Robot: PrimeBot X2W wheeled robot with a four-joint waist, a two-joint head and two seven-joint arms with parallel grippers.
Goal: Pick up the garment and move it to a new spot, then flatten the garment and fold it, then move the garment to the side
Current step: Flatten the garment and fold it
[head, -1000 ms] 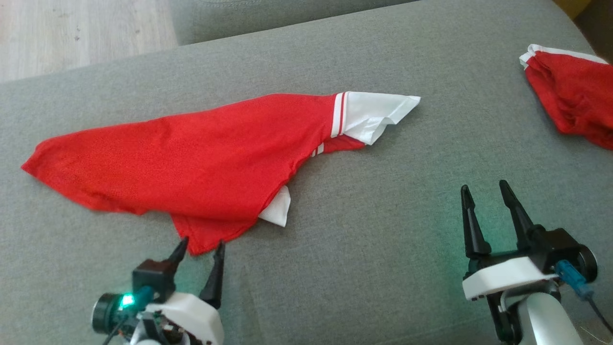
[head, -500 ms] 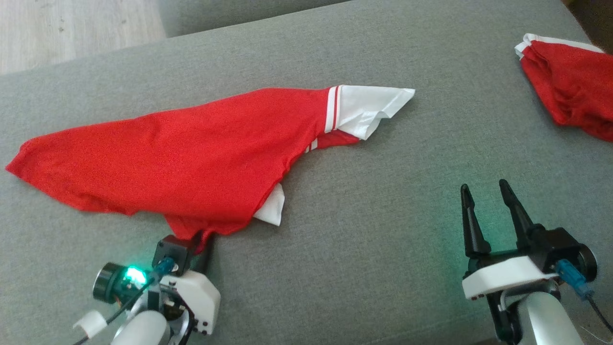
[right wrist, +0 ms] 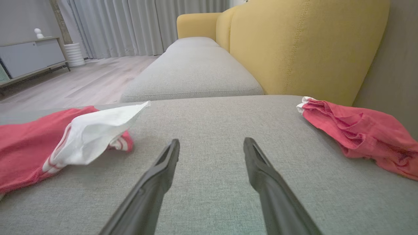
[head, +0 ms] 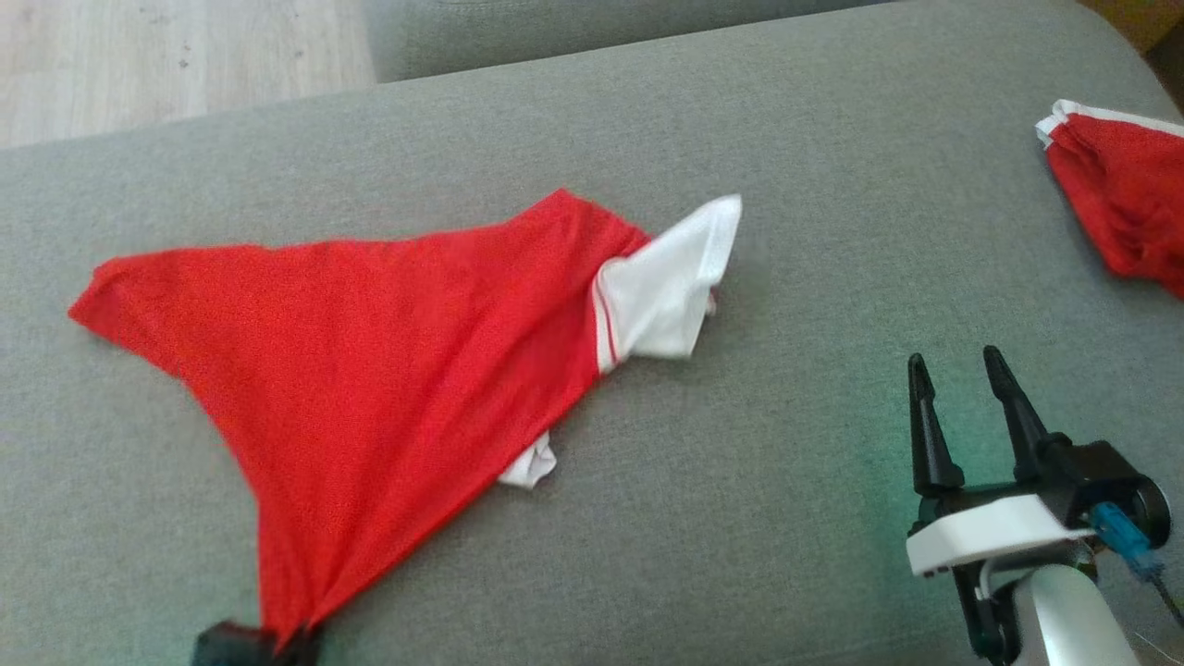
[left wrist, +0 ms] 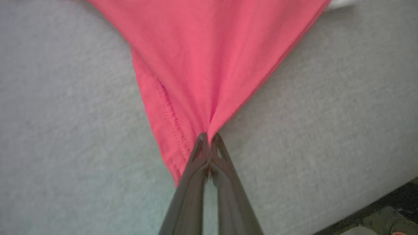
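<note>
A red garment [head: 370,351] with a white sleeve end [head: 671,282] lies on the grey couch cushion [head: 740,518], stretched into a point toward the bottom left. My left gripper [left wrist: 209,138] is shut on that near red corner [left wrist: 196,81]; in the head view its dark tip [head: 245,643] sits at the bottom edge. My right gripper [head: 962,398] stands open at the lower right, apart from the cloth, its fingers [right wrist: 163,166] spread over bare cushion. The right wrist view has the white sleeve [right wrist: 94,133] on its left.
A second red garment with white trim [head: 1119,203] lies bunched at the cushion's far right [right wrist: 359,130]. A yellow couch back [right wrist: 303,45] rises behind it. Wooden floor [head: 166,65] lies beyond the cushion's far left edge.
My left gripper shut on the garment's near corner and pulled it back toward the bottom edge, stretching the cloth into a triangle. The white sleeve folded over. The head camera shifted slightly.
</note>
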